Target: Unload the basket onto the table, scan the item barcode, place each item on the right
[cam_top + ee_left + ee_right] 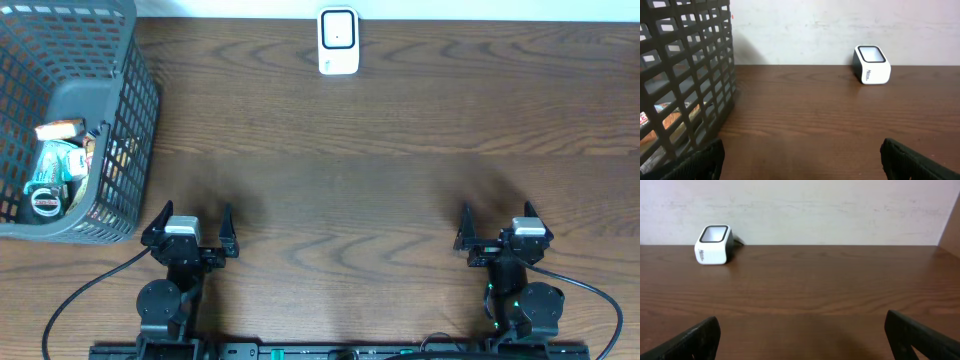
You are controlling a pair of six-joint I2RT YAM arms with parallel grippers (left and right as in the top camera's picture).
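Dark wood-grain surface (pixel 400 160) across the whole overhead view, backed by a pale wall (pixel 840 210) in both wrist views

Grey plastic mesh basket (pixel 125 120) upright at the far left corner of the surface, near wall just ahead of the left arm; same mesh filling the left side of the left wrist view (pixel 685 75)

Left tool (pixel 197 214) well above the wood at the near edge, near the basket's near right corner, jaws spread fully wide and gripping nothing; in its own camera only dark fingertips (pixel 695 162) at the bottom corners, bare wood between

Right tool (pixel 497 214) likewise at the near edge on the right side, well apart from the left one, jaws equally wide and holding nothing; fingertips (pixel 925 340) at the bottom corners of its view, wood grain between

Small white scanner (pixel 338 42) with a dark window, standing at the far edge near the middle, well apart from both tools and from the basket; seen right of centre from the left wrist (pixel 872 66), left of centre from the right wrist (pixel 714 245)

Items for scanning lying in the basket's bottom: green-and-white packet (pixel 55 160), orange packet (pixel 58 129) just beyond it, glimpsed through the mesh from the left wrist; barcodes too small to make out
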